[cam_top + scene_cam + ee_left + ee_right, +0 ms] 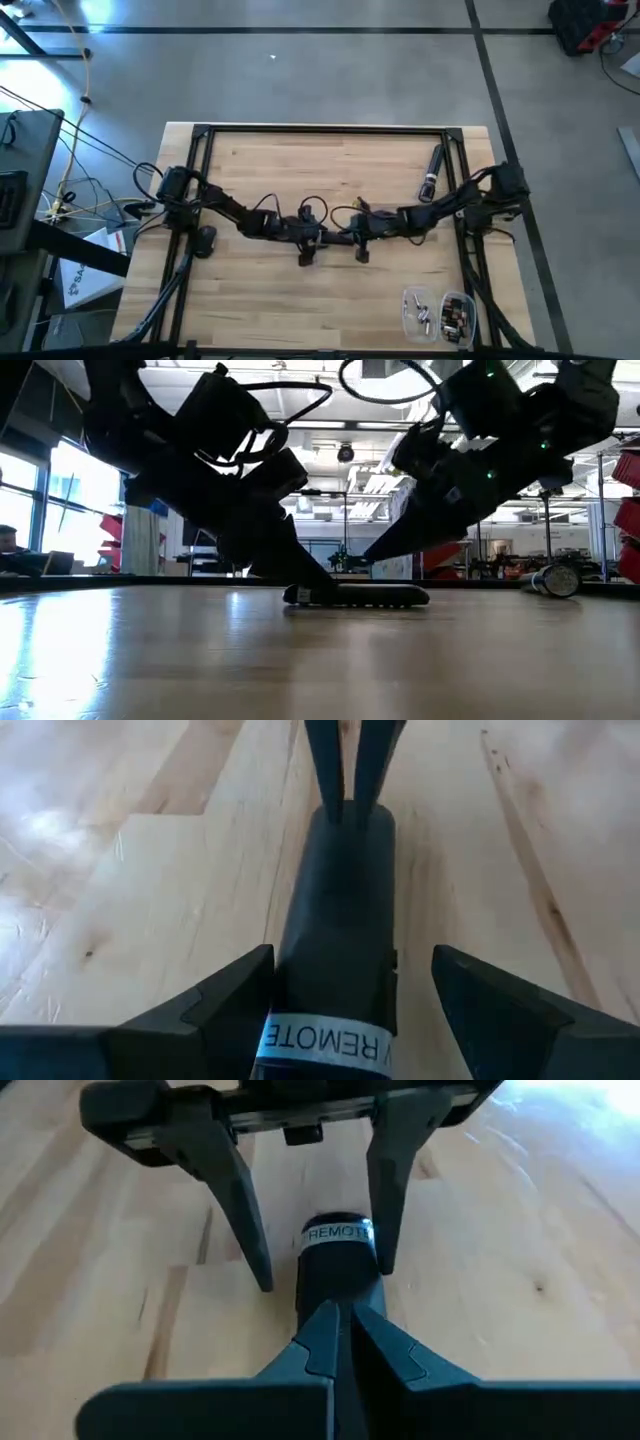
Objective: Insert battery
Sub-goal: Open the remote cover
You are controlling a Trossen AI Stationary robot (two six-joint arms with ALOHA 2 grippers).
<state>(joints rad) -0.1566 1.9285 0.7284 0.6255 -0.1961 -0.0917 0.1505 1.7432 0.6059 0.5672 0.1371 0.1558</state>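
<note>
A black remote [335, 920] lies flat on the wooden table's middle, with a white label "REMOTE" around one end [337, 1233]. My left gripper [350, 1010] is open, one finger on each side of that labelled end. My right gripper [342, 1320] comes from the other side. Its fingers are shut to a narrow slit over the remote's opposite end. In the low view the remote [360, 596] shows flat on the table between both arms. No battery shows at the remote. My left gripper has one finger [235, 1005] close along the remote's side [285, 990] at the labelled end, and the other finger stands off from it. Whether the near finger touches the remote, I cannot tell. My right gripper holds its shut fingertips [328, 805] above the remote's unlabelled end [345, 830], slanting down from the table's right. The remote stays flat on the table.
A dark tube-shaped thing [432, 172] lies at the far right of the table. Two clear containers with small parts [440, 315] lie near the front right. The black frame rails [325, 128] run around the table top.
</note>
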